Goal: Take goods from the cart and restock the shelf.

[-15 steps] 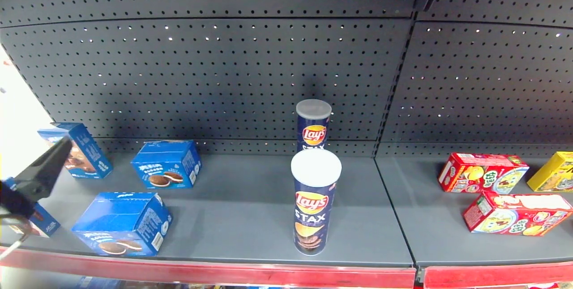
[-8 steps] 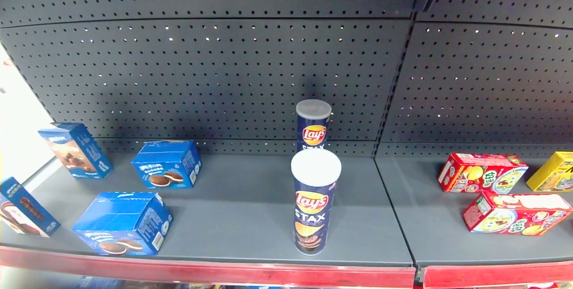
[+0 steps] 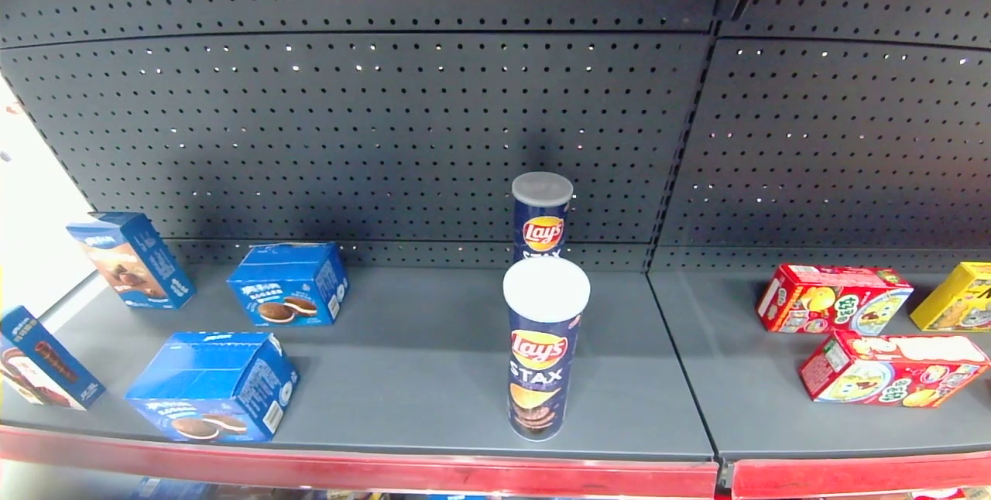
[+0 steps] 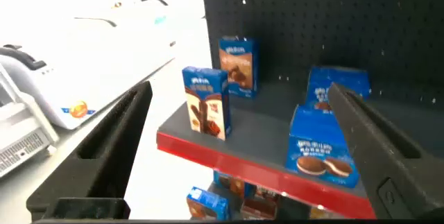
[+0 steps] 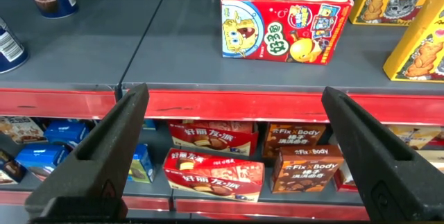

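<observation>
on the grey shelf the front chip can stands upright just ahead of the rear chip can, and you have the left gripper and right gripper both spread wide, empty, touching nothing

On the shelf, the front can stands near the front edge, and the rear can stands directly behind it, by the back panel. To their left lie the front cookie box and, behind it, the rear cookie box. At the far left stand the near upright box and the far upright box. In the right bay, the rear snack box lies behind the front snack box.
</observation>
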{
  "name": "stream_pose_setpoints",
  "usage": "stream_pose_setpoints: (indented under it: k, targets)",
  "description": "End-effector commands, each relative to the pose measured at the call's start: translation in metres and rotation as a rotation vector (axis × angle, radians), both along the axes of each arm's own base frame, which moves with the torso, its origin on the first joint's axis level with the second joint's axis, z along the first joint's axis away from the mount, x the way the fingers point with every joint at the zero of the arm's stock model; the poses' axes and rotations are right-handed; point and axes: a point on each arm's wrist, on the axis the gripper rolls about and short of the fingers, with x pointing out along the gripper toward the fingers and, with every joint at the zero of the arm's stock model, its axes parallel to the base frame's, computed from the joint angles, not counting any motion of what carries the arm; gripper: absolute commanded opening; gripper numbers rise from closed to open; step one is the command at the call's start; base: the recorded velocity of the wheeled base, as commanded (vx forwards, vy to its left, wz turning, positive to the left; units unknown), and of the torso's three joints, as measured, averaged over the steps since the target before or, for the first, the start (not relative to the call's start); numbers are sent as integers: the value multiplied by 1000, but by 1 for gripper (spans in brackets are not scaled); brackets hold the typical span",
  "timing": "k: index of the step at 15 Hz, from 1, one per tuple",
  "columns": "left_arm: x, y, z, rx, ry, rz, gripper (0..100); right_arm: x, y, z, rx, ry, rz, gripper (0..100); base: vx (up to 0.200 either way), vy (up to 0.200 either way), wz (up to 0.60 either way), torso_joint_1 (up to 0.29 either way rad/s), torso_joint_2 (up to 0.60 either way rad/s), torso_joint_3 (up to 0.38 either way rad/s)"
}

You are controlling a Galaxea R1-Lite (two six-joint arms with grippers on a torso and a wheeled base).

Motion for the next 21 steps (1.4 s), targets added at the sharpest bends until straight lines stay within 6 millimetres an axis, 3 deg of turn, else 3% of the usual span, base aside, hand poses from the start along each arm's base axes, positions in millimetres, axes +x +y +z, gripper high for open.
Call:
stream_pose_setpoints:
  k: [1,4,5,8,13,21]
  targets:
    - [2,-1,-20,1,43,23,100,0,0,0,0,1,1,100,0,0,0,0,0,0]
    - [-3,-4,-50,-30,110,88,100,0,0,0,0,1,1,100,0,0,0,0,0,0]
    - [1,-4,-58,-44,131,80,100,0,0,0,0,1,1,100,0,0,0,0,0,0]
    - [25,-4,-109,-35,194,-3,100,0,0,0,0,1,1,100,0,0,0,0,0,0]
    - [28,-10,-118,-44,235,-293,100,0,0,0,0,1,1,100,0,0,0,0,0,0]
    - [28,-13,-121,-42,276,-409,100,0,0,0,0,1,1,100,0,0,0,0,0,0]
